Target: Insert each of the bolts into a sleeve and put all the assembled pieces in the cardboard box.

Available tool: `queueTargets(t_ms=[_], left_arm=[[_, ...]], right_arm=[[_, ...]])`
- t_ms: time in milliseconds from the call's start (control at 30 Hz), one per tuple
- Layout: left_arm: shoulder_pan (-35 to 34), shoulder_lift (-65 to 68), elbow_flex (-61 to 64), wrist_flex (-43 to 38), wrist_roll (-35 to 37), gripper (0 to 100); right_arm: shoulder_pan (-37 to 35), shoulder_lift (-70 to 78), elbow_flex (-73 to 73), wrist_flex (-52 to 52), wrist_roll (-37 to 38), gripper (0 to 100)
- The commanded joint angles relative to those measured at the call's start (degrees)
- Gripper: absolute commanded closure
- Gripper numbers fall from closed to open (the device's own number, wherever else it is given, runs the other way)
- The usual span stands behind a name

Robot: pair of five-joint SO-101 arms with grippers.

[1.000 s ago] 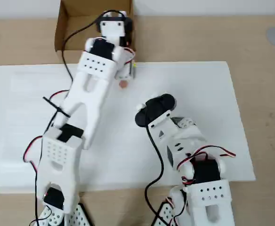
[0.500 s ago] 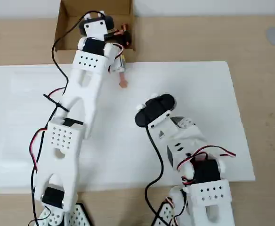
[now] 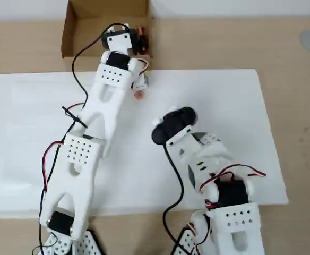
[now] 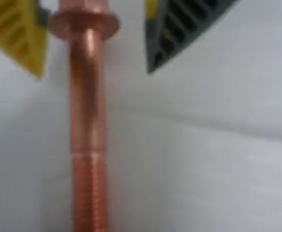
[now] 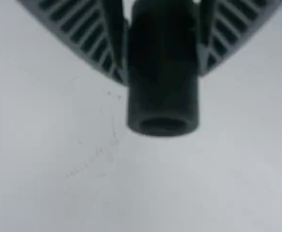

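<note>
Copper bolt [image 4: 87,145] should be centred within the spread left pincer [image 4: 95,72] before closing; the sleeve [image 5: 162,111] is clenched in the right pincer [image 5: 162,77].

The cardboard box [image 3: 69,34] sat at the far edge of the table [image 3: 298,85], just behind a sheet [image 3: 224,106] that covered the table's middle. The left gripper [image 4: 93,72] hung over the sheet's far edge, just before the box, with a bolt [image 4: 86,145] between its spread fingers. The right gripper [image 5: 162,77], nearer and to the right, held a sleeve [image 5: 162,106] over the sheet.
</note>
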Motion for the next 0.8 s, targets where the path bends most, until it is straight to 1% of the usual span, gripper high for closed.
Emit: queueTargets(t_ms=[0,400,533,633,767], left_arm=[[0.18,-0.22,-2.81,-1.41,0.18,86],[0.18,2.07,-2.81,-1.58,0.00,87],[0.18,2.07,-2.81,-1.49,-0.09,93],[0.18,1.80,-3.34,-1.32,-0.09,95],[0.09,0.75,-8.09,2.81,-0.09,98]], right_arm=[[0.84,-0.92,-0.40,-0.88,0.44,98.8],[0.84,-0.92,-0.40,-0.88,0.35,98.8],[0.84,-0.92,-0.40,-0.88,0.35,98.8],[0.84,-0.92,-0.40,-0.88,0.35,98.8],[0.84,-0.92,-0.40,-0.88,0.26,98.8]])
